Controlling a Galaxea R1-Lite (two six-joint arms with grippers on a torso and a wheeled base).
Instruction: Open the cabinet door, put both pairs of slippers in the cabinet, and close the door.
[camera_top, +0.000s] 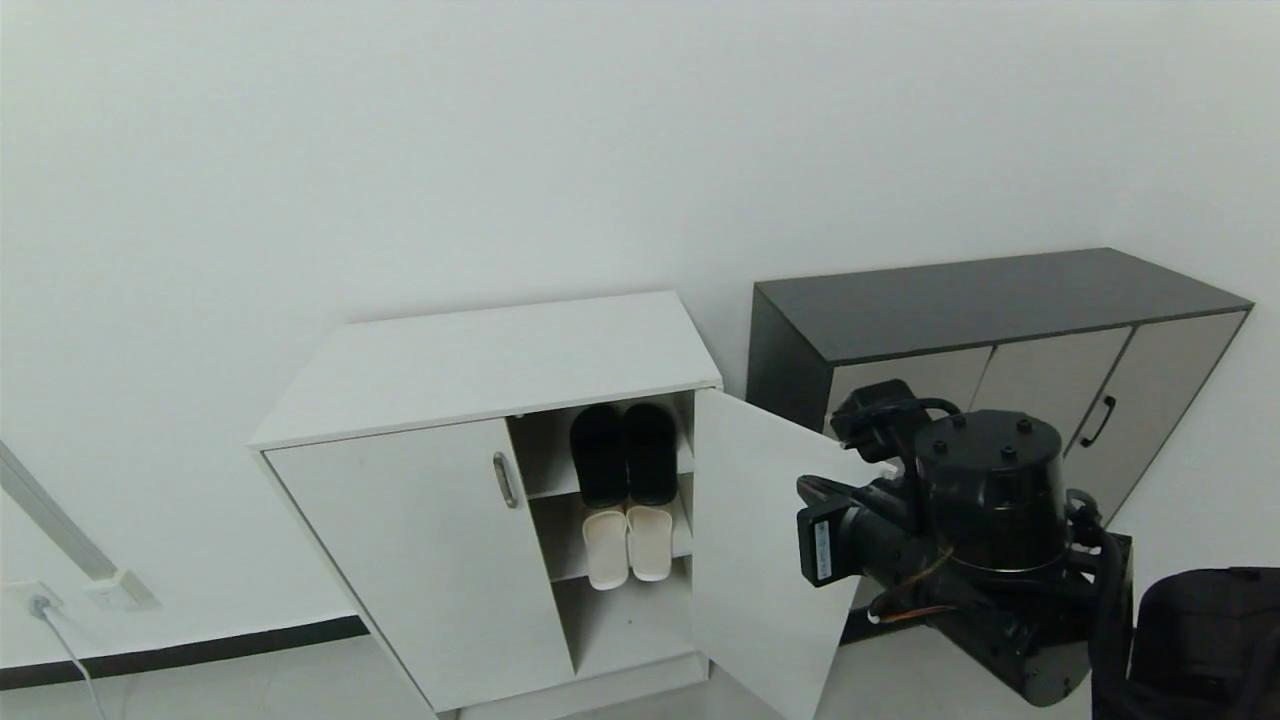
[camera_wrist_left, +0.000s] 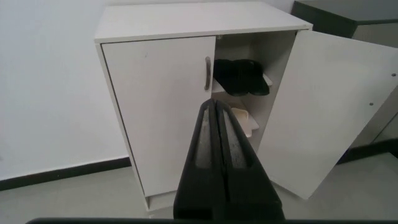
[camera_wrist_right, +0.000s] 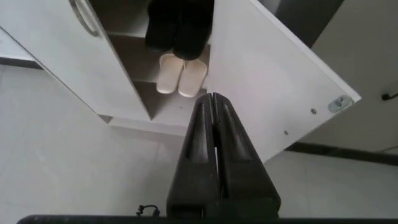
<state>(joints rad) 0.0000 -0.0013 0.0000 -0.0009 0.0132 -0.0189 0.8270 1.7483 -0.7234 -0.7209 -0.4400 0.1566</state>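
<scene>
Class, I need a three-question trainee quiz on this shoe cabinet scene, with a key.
1. True or false: inside the white cabinet, the black slippers sit above the white slippers.
2. Which cabinet door stands open? A) left B) right C) both
3. Which task step remains?
Key: 1 true; 2 B; 3 closing the right door.

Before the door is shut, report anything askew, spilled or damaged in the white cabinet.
Nothing looks spilled or damaged. The black slippers on the upper shelf and the cream slippers on the shelf below lie neatly paired, but both overhang their shelves' front edges and might foul the open right-hand white door as it closes.
</scene>
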